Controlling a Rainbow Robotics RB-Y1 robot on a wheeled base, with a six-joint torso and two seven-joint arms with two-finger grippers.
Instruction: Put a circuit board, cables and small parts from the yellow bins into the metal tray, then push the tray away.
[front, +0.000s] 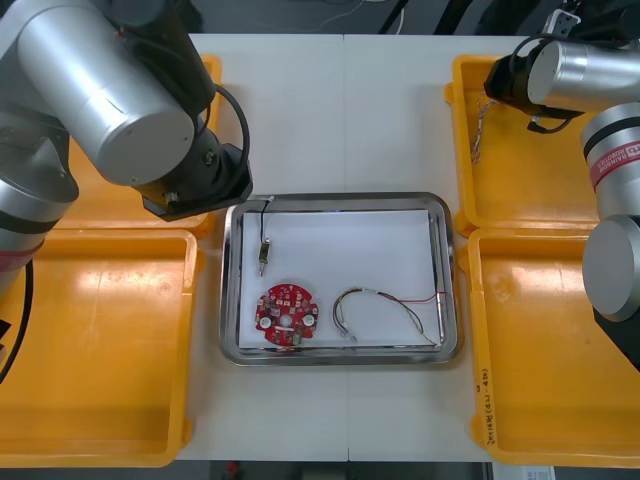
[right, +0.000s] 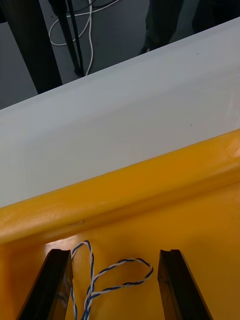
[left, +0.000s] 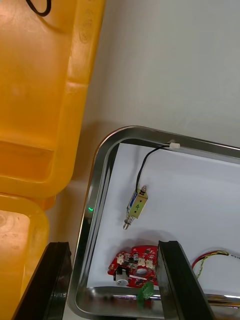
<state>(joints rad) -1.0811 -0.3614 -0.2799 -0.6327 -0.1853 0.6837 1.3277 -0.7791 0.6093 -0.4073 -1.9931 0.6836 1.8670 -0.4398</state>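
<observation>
Left arm's silver link sits closest to the front camera, over the left side of the table. The left gripper hangs above the far-left corner of the metal tray, just beside the far left yellow bin. Its fingers are spread and hold nothing, and it is drawing away from the tray.

The tray already holds a red circuit board, a red and yellow cable and a small metal part on a black lead.

The right gripper is at work in the far right yellow bin, close to its far wall. Its fingers stand wide apart with loops of the blue-and-white twisted cable between them, not clamped. In the front view a strand of that cable shows just below the gripper, over the bin. Whether the cable rests on the bin floor cannot be told.

Step in hand, as a judgement: picking the twisted cable, which is probably the last item.

The next move calls for closing squarely on a loop so the thin wire does not slip out. Then lift it over the bin wall, carry it across to the tray, drop it on the bare white area and push the tray away.
</observation>
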